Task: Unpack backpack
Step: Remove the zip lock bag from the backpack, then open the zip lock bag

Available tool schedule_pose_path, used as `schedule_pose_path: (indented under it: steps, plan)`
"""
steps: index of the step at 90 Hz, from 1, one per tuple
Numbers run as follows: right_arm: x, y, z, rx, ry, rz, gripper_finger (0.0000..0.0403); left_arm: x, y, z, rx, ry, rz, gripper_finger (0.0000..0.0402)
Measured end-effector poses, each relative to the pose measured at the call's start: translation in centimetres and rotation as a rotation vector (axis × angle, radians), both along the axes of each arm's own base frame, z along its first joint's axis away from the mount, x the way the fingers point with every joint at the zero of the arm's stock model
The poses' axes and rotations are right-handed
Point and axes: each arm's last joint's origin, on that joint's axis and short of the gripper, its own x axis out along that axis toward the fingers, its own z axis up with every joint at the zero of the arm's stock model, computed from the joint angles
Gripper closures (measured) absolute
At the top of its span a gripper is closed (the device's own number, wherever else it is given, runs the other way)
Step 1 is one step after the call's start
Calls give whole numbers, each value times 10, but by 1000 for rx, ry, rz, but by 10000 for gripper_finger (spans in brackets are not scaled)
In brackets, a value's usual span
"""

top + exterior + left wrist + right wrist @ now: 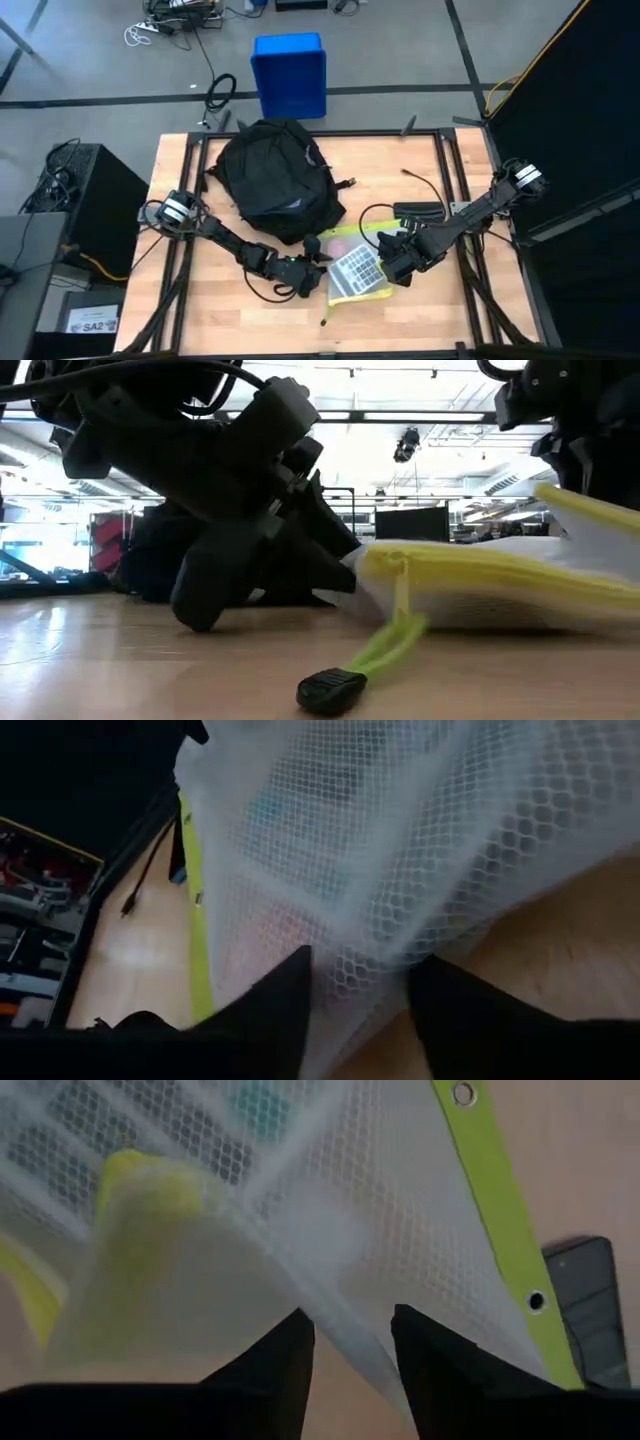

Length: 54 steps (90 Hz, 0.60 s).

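High view: the backpack (277, 180) lies at the table's far left, while both grippers pinch a yellow-edged mesh pouch (356, 272) lying near it. The left gripper (312, 281) and right gripper (398, 262) each have fingers closed on opposite edges of the mesh, probably to lift it level.

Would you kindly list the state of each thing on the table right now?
Backpack: lying on the table, behind the pouch.
Mesh pouch: out of the backpack, partly lifted off the table, between both grippers.
Left gripper: at the pouch's left edge, mesh between its fingers.
Right gripper: at the pouch's right edge, mesh between its fingers.
Blue bin: on the floor beyond the table.
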Motion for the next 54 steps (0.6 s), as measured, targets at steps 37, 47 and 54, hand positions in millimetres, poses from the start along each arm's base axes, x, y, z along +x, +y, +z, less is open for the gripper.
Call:
schedule_pose_path:
  steps: [37, 47, 54]
  plan:
    - [13, 16, 56, -135, -192, 80, 302, 2, 2, 2, -2, -32, 23, 401]
    - [21, 30, 62, -145, -325, 205, 299, 2, 2, 2, -4, -37, 23, 402]
    - [27, 42, 64, -125, -424, 303, 298, 3, 1, 4, -6, -43, 23, 402]
